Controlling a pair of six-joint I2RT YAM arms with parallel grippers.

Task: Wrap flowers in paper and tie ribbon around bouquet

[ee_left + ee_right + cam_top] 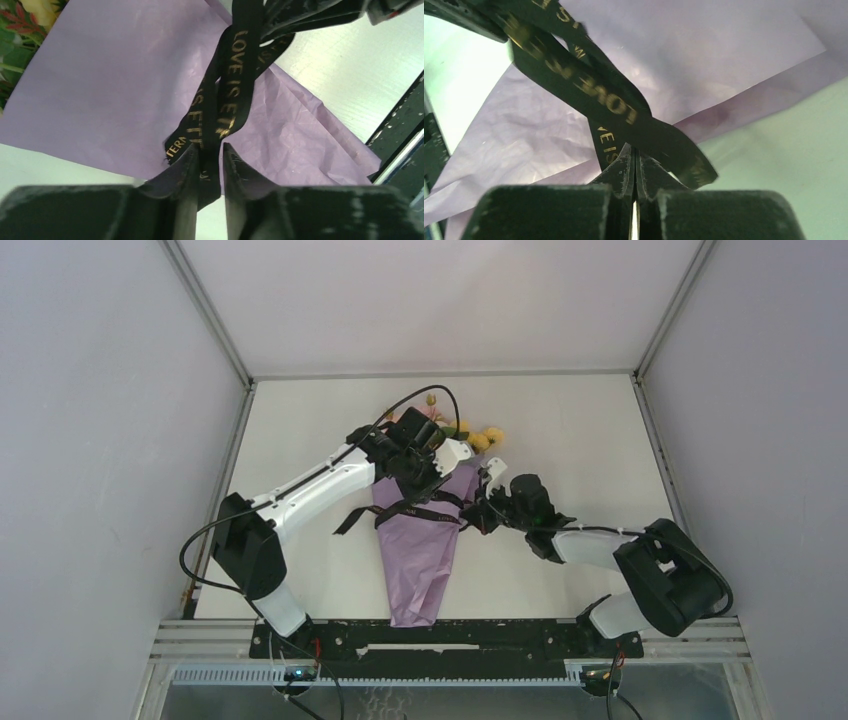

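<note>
Overhead rear view, wrist close-ups sharing ribbon (235, 85)

bouquet (420, 560) blocks mid-table; ribbon (425, 511) stretched across, table (590, 430) sides free

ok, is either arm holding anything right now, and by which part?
Only the right arm holds the ribbon. Left fingers are parted around it beside a frayed end; right fingers are shut on it just short of a loose end.
</note>
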